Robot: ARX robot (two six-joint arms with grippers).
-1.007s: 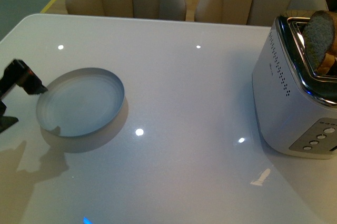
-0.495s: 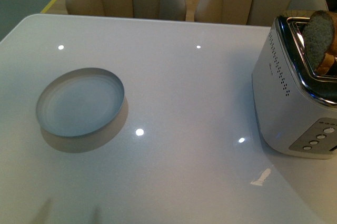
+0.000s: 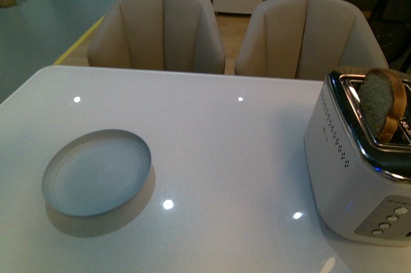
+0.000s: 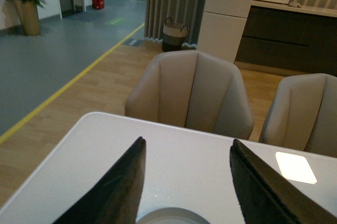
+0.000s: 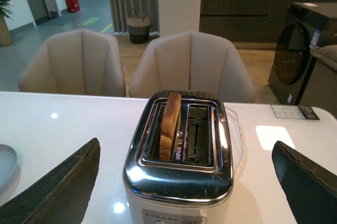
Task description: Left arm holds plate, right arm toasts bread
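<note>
The pale blue-grey plate [image 3: 96,171] lies empty on the white table at the left; its far rim [image 4: 167,214] shows in the left wrist view. The bread slice [image 3: 380,103] stands upright in one slot of the white and chrome toaster [image 3: 359,176] at the right, sticking up above the top. In the right wrist view the bread [image 5: 169,125] is in the left slot of the toaster [image 5: 179,155]. My left gripper [image 4: 185,150] is open and empty, above the plate's near side. My right gripper [image 5: 187,155] is open wide and empty, its fingers either side of the toaster. Neither arm shows in the front view.
Two beige chairs [image 3: 160,29] [image 3: 307,32] stand at the table's far edge. The toaster's buttons [image 3: 388,218] face the near side. The white table [image 3: 231,151] reflects ceiling lights. A card [image 5: 292,111] lies on the table beyond the toaster.
The left gripper, at the plate's left rim a second ago, has left the front view. The front camera's view has tilted up, so chairs show more and plate and toaster sit lower.
</note>
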